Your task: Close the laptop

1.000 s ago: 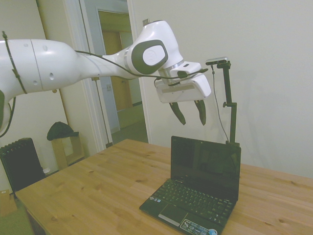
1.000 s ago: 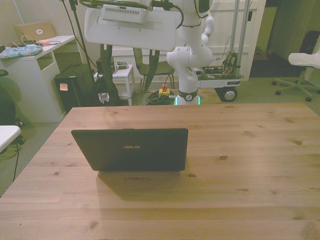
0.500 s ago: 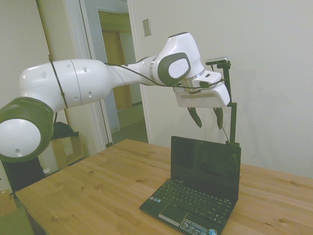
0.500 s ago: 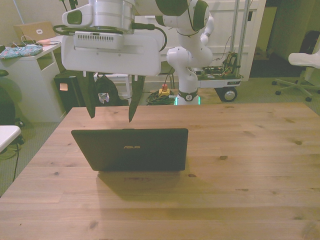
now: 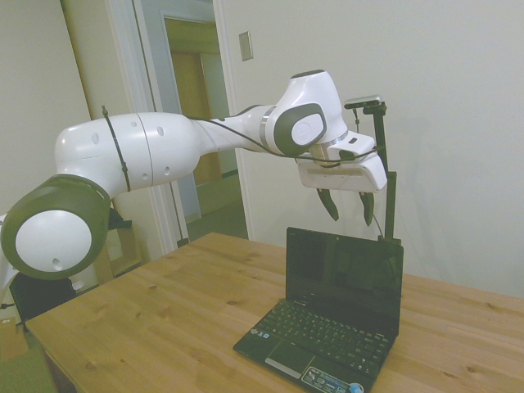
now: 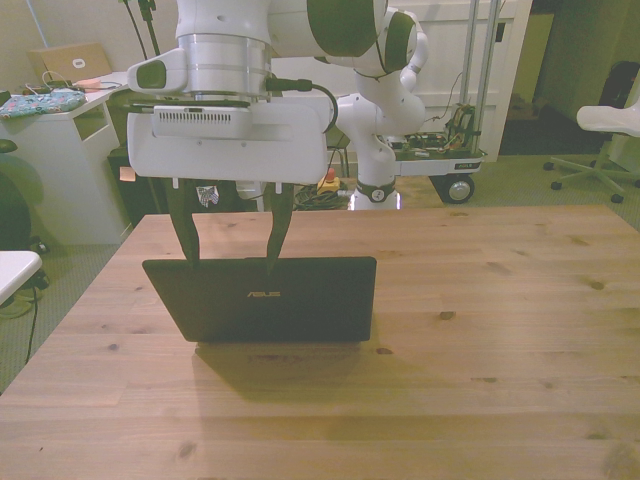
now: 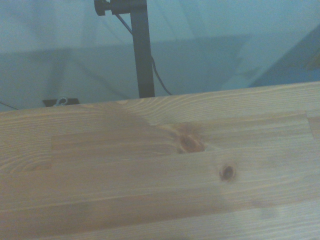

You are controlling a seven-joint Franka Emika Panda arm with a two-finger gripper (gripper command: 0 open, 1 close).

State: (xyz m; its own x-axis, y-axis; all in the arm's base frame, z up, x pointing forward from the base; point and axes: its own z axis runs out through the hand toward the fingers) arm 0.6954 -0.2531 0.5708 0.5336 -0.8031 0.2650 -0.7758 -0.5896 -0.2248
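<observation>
The laptop is a small black netbook standing open on the wooden table, screen upright, colourful stickers on its palm rest. The front view shows the back of the laptop's lid with a small logo. My gripper hangs open just above the lid's top edge, dark fingers pointing down. In the front view my gripper sits over the lid's left half, with the fingertips level with the top edge. The wrist view holds bare table and, past its edge, a black stand post and cable; the laptop is out of that picture.
Beyond the table's far edge are a white desk at the front view's left, a wheeled cart and a white chair at the right. An open doorway lies behind the arm in the side view.
The gripper has moved out over the laptop and come down, from well above the screen to just above the lid's top edge. The laptop has not moved.
</observation>
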